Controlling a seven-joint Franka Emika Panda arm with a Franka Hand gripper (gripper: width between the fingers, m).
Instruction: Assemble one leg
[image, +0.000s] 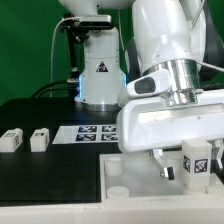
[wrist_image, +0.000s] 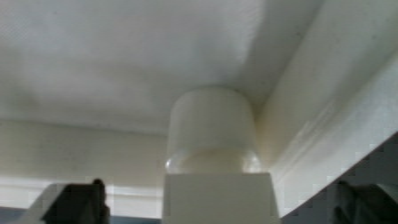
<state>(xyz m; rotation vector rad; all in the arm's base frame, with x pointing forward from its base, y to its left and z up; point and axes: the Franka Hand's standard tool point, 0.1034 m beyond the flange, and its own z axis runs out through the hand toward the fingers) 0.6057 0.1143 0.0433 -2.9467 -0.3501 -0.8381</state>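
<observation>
The leg (image: 197, 162), a small white block with a black-and-white tag, stands upright at the exterior view's right, on the large white panel (image: 165, 125). In the wrist view the leg (wrist_image: 219, 150) fills the middle, with its rounded end against the panel (wrist_image: 125, 70) near a raised edge. My gripper (image: 196, 168) is down around the leg. In the wrist view my gripper (wrist_image: 221, 203) has its dark fingers (wrist_image: 80, 203) on either side of the leg, with a light gap showing on each side. The jaws stand open.
Two more small white legs (image: 11, 140) (image: 39, 139) lie on the black table at the exterior view's left. The marker board (image: 85, 132) lies to the right of them by the robot base. A white frame piece (image: 112, 172) runs along the front.
</observation>
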